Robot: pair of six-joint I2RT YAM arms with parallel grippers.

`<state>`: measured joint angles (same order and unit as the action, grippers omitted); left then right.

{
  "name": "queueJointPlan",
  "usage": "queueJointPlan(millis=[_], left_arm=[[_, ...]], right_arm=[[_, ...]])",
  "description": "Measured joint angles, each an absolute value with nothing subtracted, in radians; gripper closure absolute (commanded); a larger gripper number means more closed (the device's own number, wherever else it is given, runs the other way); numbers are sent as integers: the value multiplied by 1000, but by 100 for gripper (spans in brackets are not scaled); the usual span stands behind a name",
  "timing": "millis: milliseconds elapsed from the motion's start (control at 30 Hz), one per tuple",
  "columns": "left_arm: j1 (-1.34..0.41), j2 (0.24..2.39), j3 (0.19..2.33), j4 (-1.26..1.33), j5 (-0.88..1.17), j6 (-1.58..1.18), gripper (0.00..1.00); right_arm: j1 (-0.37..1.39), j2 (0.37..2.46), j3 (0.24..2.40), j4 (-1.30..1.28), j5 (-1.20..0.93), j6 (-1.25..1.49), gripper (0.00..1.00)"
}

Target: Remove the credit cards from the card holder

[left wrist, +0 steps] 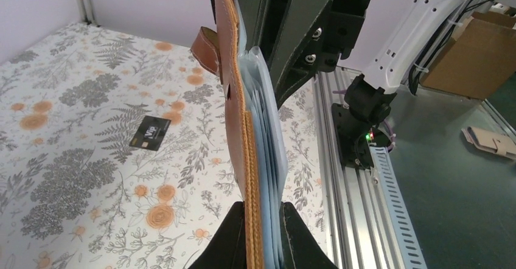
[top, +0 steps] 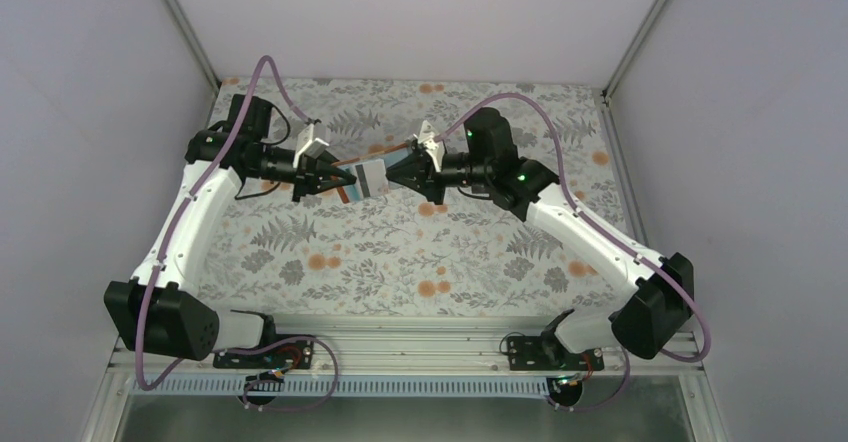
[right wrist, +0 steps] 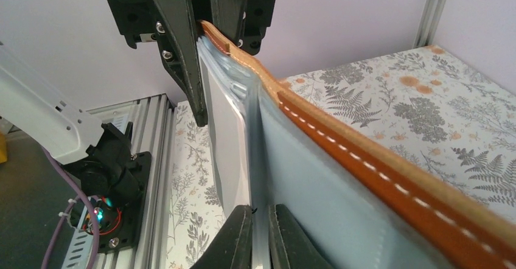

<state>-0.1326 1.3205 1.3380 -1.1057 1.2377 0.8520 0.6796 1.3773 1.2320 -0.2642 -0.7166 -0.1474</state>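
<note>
I see the card holder (top: pixel 365 177) held above the bench (top: pixel 400 252), left tool (left wrist: pixel 261 209) clamped on one end, right tool (right wrist: pixel 260 213) part open around a thin pale inner leaf; it's light, floppy leather, so I'd pull the slick cards by an exposed edge.

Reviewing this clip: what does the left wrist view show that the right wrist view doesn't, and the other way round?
Left wrist only: a black card lying flat on the floral table. It also shows the rust-brown outside of the card holder with its closing tab, and the left fingers clamped on the holder's edge.
Right wrist only: the right fingers part open around a thin pale layer inside the holder. I cannot tell whether it is a card or a pocket.
Both: the holder held off the table between the two arms, and its pale blue-grey inner layers.
</note>
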Motion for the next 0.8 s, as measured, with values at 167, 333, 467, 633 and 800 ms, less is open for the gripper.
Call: queueJointPlan(millis=[167,333,467,633,800], left_arm=[[-131,1320,1338,-1105,1238,857,97],[-125,1320,1338,-1109,1229,858,98],[-125,1321,1338,-1110,1223,863,98],[-124,1321,1338,-1114,1226,871,98],[-121,1321,1338,-1116,1239,874,93]], right_arm=[[685,1379,1232,-254,-708,-130,87],[699,1396,1232,-239,-699,-120,87],[709,1413,1232,-224,-712,-116,89],[710,1416,1233,-217,-745,-113,96],[710,1407,1231,-216,-764,-117,96]])
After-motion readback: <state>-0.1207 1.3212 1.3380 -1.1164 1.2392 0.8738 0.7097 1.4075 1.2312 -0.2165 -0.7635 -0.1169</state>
